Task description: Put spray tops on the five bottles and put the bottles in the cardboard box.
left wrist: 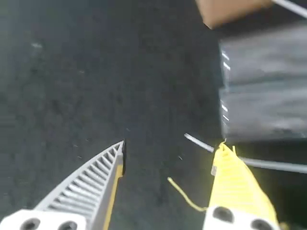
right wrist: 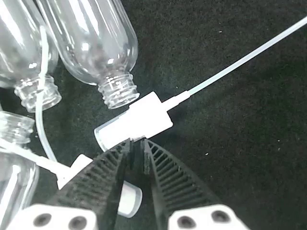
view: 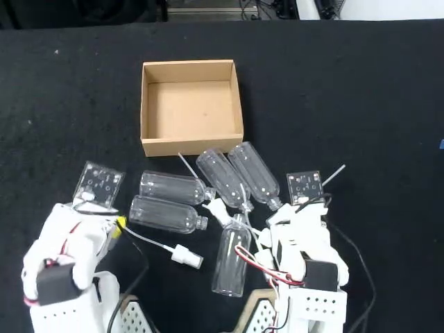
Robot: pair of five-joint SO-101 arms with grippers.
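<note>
The left arm stands at the lower left of the high view. Its left gripper (left wrist: pixel 172 145) is spread wide above the black table (view: pixel 361 90) and grasps nothing, and a thin dip tube (left wrist: pixel 268 164) runs just past its yellow finger (left wrist: pixel 230 182). At the lower right, the right gripper (right wrist: pixel 136 142) has its black jaws drawn almost together, with only a slit between them and nothing seen in it. Its tips sit right at the edge of a white spray top (right wrist: pixel 134 122), whose long tube slants toward the upper right of that frame. Just beyond that top is the open neck of a clear bottle (right wrist: pixel 91 43). Between the arms, a loose spray top (view: pixel 187 257) lies beside a lone bottle (view: pixel 232 260) that points up the frame. Farther up, a level pair of bottles (view: pixel 172 187) lies side by side with necks to the right. A slanted pair (view: pixel 255 173) lies beside them, necks toward the lower right. Farthest off, at upper centre, the cardboard box (view: pixel 191 147) stands open, and all five bottles lie outside it with bare necks.
</note>
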